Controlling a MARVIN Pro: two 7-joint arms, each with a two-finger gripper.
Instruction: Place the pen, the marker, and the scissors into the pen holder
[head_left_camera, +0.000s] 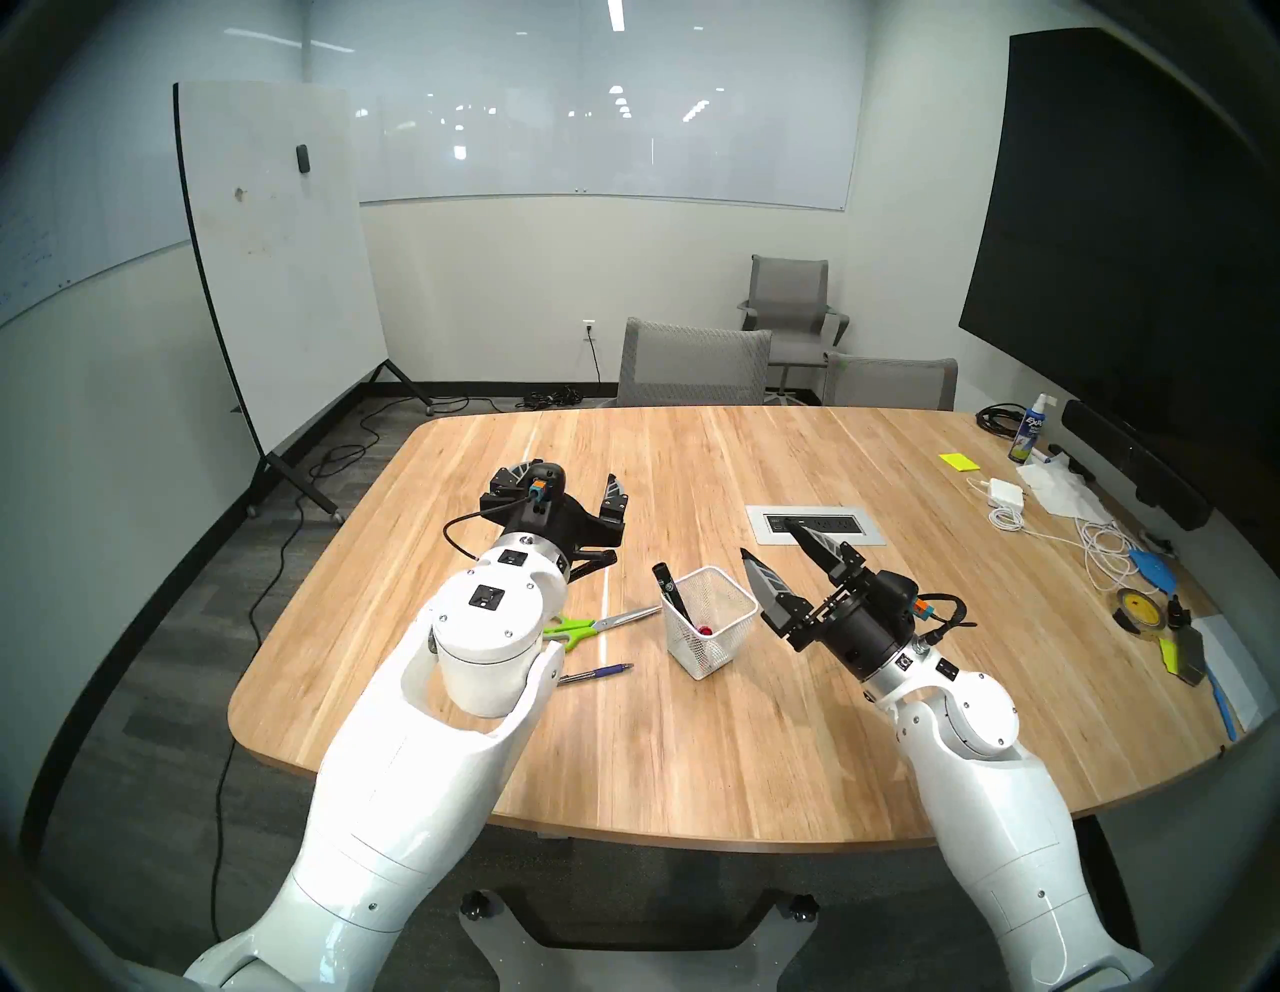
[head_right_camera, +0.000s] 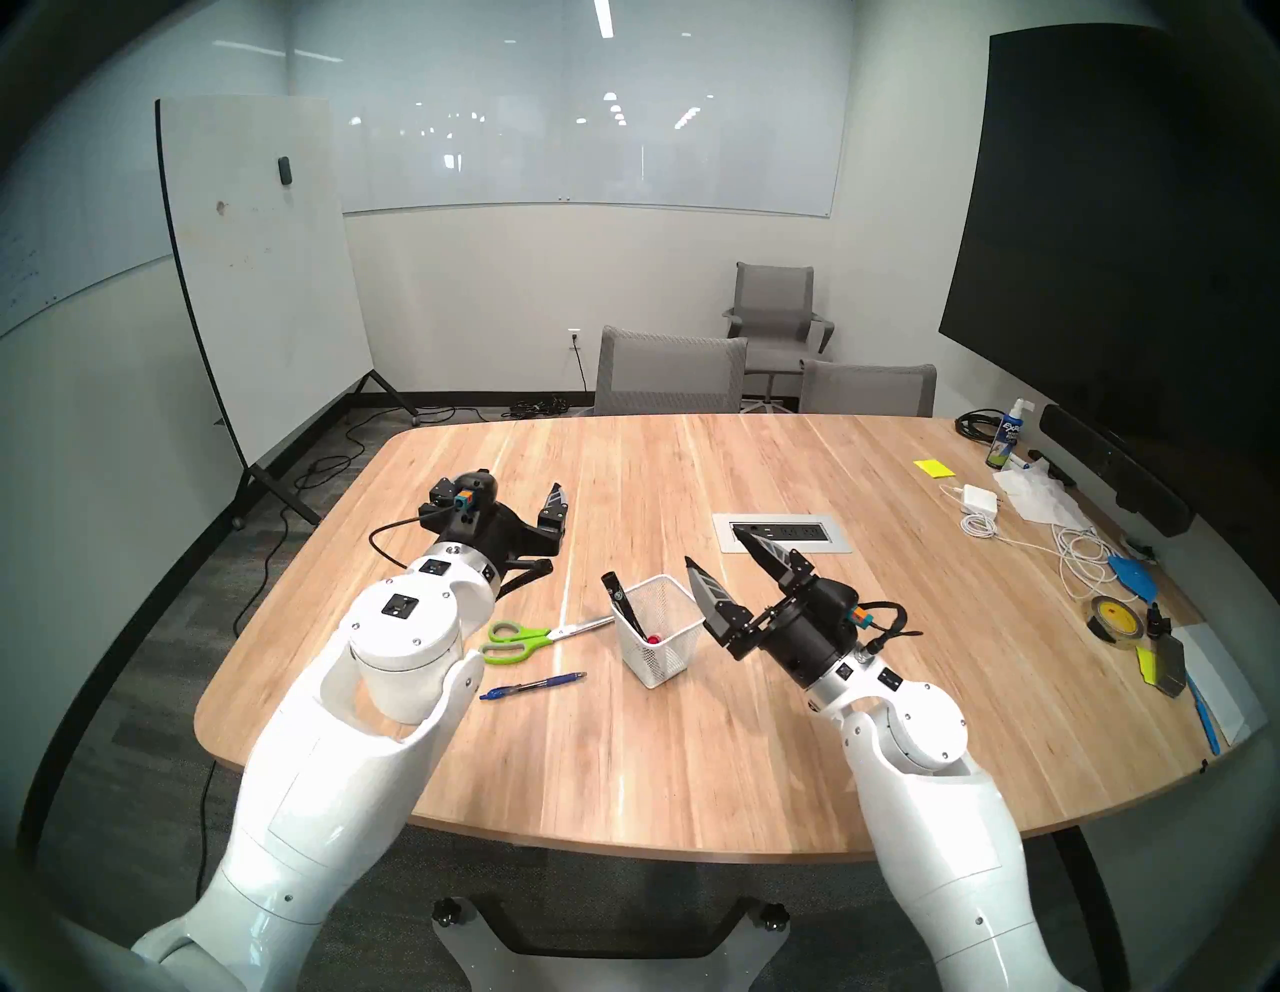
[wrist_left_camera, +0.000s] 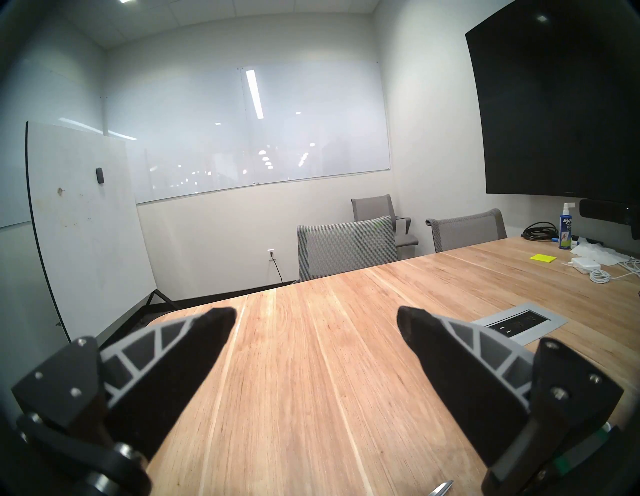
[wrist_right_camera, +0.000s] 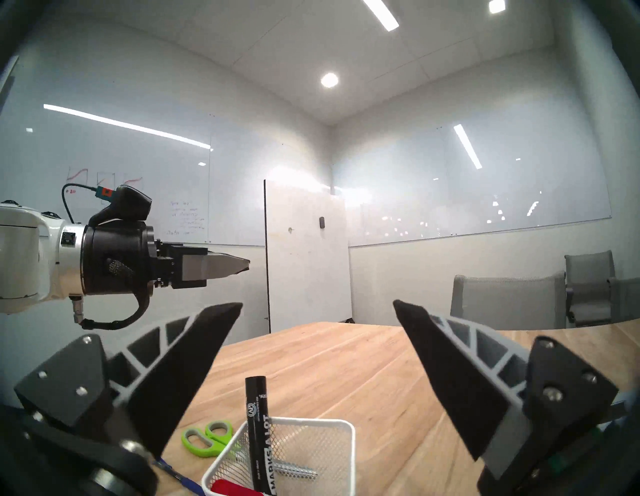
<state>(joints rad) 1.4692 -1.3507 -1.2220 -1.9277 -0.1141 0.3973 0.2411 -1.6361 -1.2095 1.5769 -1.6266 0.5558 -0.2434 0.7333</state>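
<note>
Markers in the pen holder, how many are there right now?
2. A black marker leans on the pen holder rim nearest the scissors; a red-capped marker lies low inside. Mesh may hide others.

Pretty clearly an office meeting room: big wooden conference table (head_left_camera: 692, 727) mid-frame, grey mesh chairs (head_left_camera: 692, 367) behind it, glass whiteboard (head_left_camera: 609, 125) up top, black wall screen (head_left_camera: 1143, 228) upper right.
</note>
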